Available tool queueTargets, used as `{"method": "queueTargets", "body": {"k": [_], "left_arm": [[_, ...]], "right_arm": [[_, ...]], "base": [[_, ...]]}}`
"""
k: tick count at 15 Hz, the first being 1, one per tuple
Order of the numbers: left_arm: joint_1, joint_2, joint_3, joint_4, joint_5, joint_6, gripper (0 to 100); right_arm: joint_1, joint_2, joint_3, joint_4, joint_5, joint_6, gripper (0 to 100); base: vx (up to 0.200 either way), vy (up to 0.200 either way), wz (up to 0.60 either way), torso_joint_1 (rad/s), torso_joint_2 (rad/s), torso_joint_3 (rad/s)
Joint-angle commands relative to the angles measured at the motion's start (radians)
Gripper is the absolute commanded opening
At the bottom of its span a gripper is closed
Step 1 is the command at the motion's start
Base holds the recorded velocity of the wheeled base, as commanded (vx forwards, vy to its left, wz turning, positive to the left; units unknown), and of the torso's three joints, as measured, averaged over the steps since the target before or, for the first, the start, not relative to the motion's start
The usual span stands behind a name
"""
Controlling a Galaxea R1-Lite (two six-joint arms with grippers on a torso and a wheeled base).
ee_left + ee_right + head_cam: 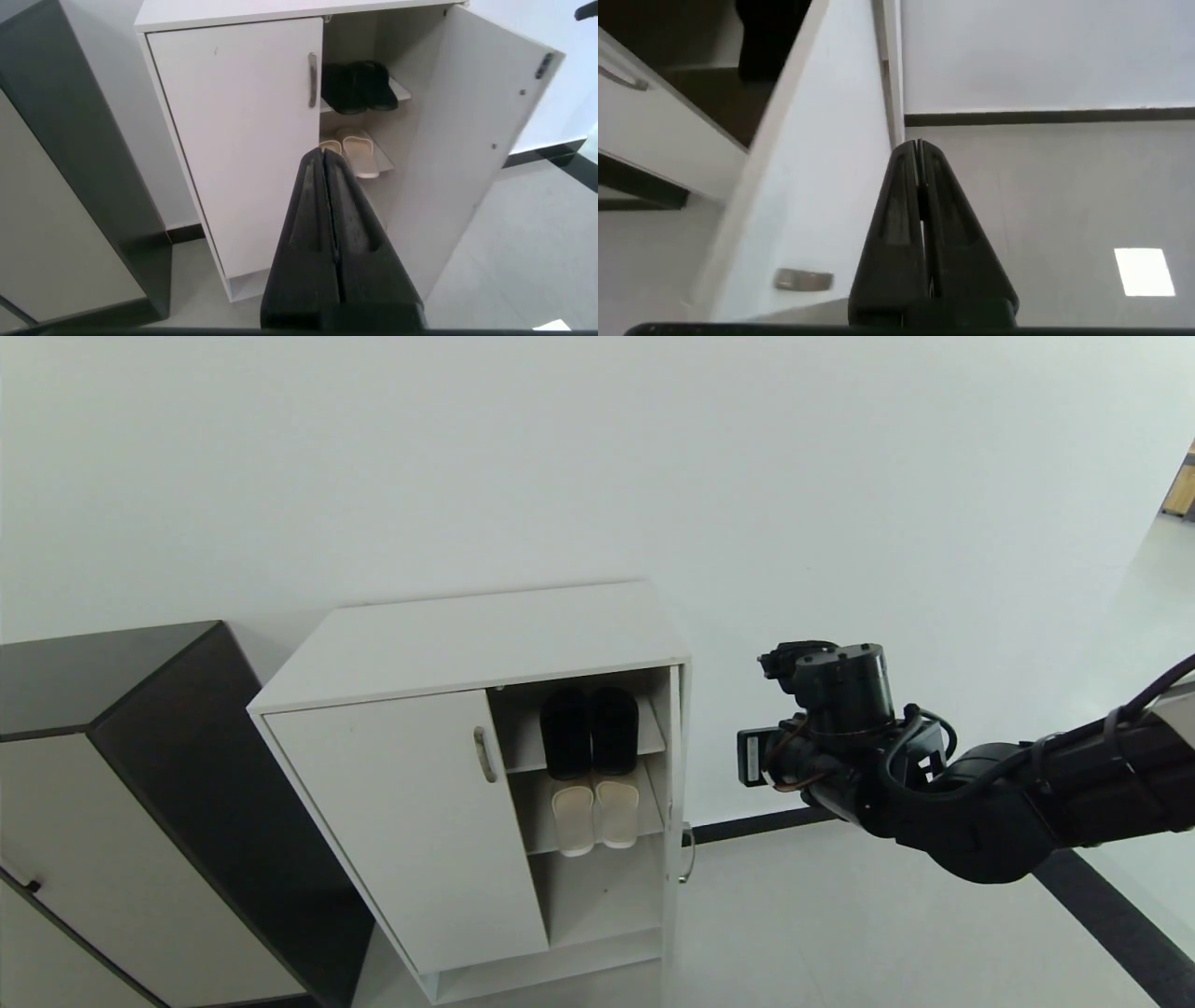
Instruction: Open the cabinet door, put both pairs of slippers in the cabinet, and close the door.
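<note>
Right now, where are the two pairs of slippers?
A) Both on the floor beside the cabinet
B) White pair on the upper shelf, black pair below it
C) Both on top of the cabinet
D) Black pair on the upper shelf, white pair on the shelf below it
D: behind the open right door of the white cabinet, the black slippers lie on the upper shelf and the white slippers on the shelf below.

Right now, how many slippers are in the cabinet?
4: two black slippers on the upper shelf, two white slippers on the middle shelf. The shut door may hide more.
</note>
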Motion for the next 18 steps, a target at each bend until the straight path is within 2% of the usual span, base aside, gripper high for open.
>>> {"method": "queueTargets", "body": {"k": [1,6,14,18], "left_arm": [[0.0,0.0,0.0,0.0,0.001,0.0,0],[0.0,0.0,0.0,0.0,0.0,0.0,0],[0.0,0.0,0.0,0.0,0.001,0.0,0],[0.0,0.0,0.0,-0.001,0.0,0.0,0]], "right_arm": [[0.002,-0.004,0.02,-0.008,-0.001,-0.012,0],[0.005,0.002,0.025,-0.014,0.001,-0.017,0],[0.017,0.013,0.036,-0.037,0.004,-0.015,0],[0.015,0.009,0.077,-0.127,0.033,-0.023,0]], "base": [[0.0,0.0,0.0,0.0,0.0,0.0],[0.0,0.0,0.0,0.0,0.0,0.0],[0.0,0.0,0.6,0.0,0.0,0.003],[0.0,0.0,0.0,0.0,0.0,0.0]]}}
